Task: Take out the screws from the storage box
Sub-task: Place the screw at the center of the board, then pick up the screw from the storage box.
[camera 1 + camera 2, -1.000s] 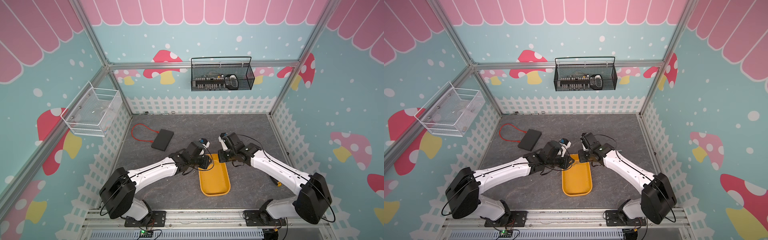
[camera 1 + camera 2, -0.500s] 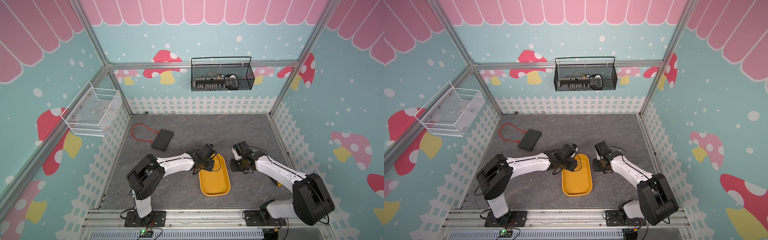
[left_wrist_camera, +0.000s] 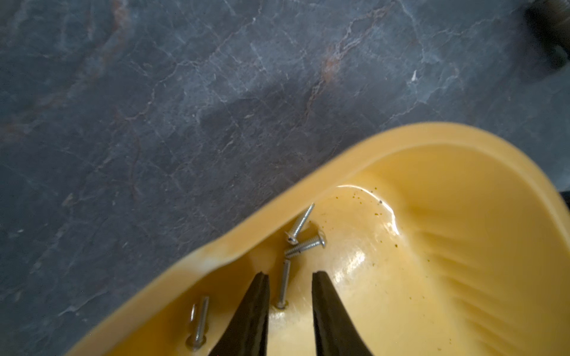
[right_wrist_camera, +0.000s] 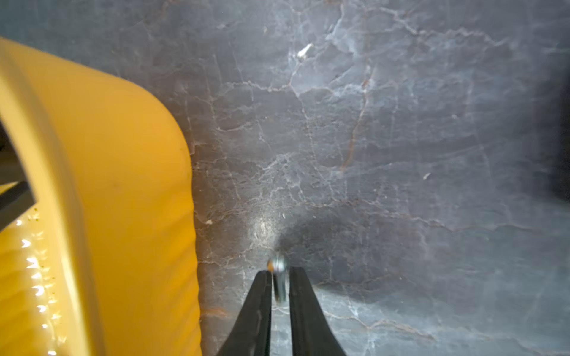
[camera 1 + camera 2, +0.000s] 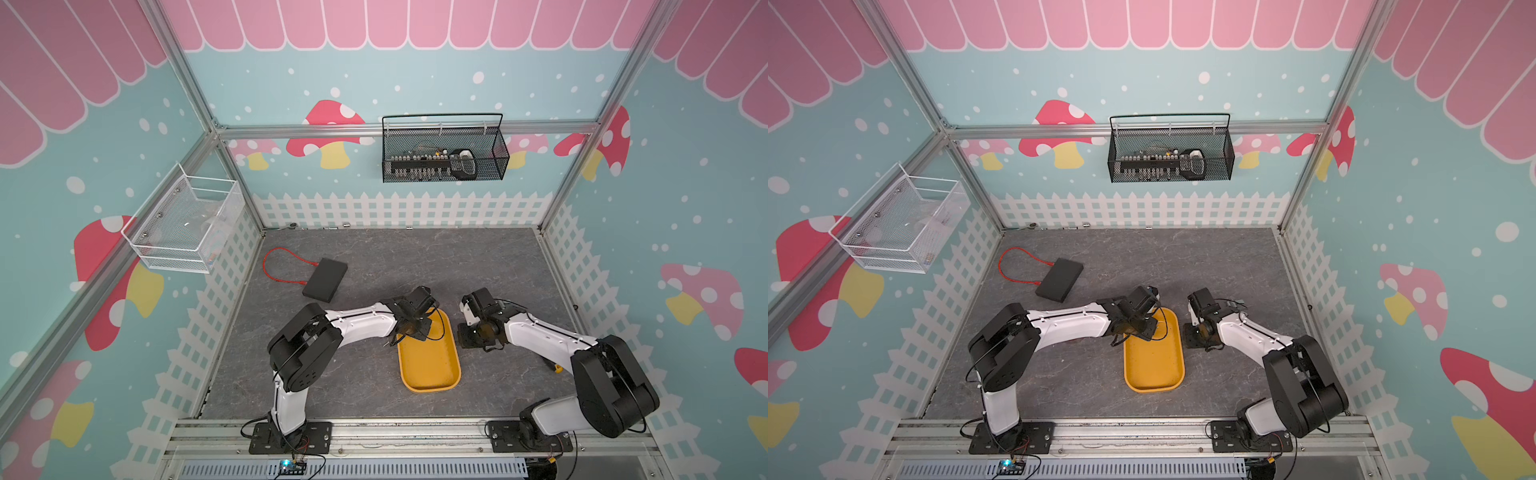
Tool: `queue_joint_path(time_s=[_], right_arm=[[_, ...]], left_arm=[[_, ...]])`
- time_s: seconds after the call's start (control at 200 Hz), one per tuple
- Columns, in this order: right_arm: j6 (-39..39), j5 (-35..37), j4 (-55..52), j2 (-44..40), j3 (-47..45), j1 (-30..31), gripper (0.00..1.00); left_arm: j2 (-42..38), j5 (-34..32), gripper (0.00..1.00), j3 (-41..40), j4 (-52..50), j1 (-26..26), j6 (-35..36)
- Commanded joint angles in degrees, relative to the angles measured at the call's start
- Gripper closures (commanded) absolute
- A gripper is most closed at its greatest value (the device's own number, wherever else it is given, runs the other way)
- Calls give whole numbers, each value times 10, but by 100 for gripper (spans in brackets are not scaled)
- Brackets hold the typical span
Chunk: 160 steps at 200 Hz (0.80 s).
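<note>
While the left gripper point(image 3: 290, 274) sits slightly parted inside the storage box point(image 3: 339, 160), a screw point(image 3: 283, 283) lies loose between its tips. Just outside, the right gripper point(image 4: 279, 270) narrowly straddles another screw point(image 4: 279, 285); grip unclear.

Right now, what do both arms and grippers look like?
Both arms match: white shells on the long links, bulky black joints. The left arm and right arm each carry a thin black cable at the wrist. The left gripper and right gripper have slim black fingers tapering to points.
</note>
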Motion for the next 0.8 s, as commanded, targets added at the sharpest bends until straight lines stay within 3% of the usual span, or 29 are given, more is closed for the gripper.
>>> queue_joint_path(time_s=[0.0,0.165,0.63,0.796], right_arm=[[-1,-9,13,12,-10,-2,79],[5,-19,20,7,-11,-2,78],[4,-17,-5,-39,22,-2,77],[0,-3,-29,-63,49,-2,76]], left_arm=[[9,-1,78,8,-14,8,6],[30,6,87,11,-18,10,13],[52,23,78,16,-49,9,3],[64,24,92,23,-63,9,8]])
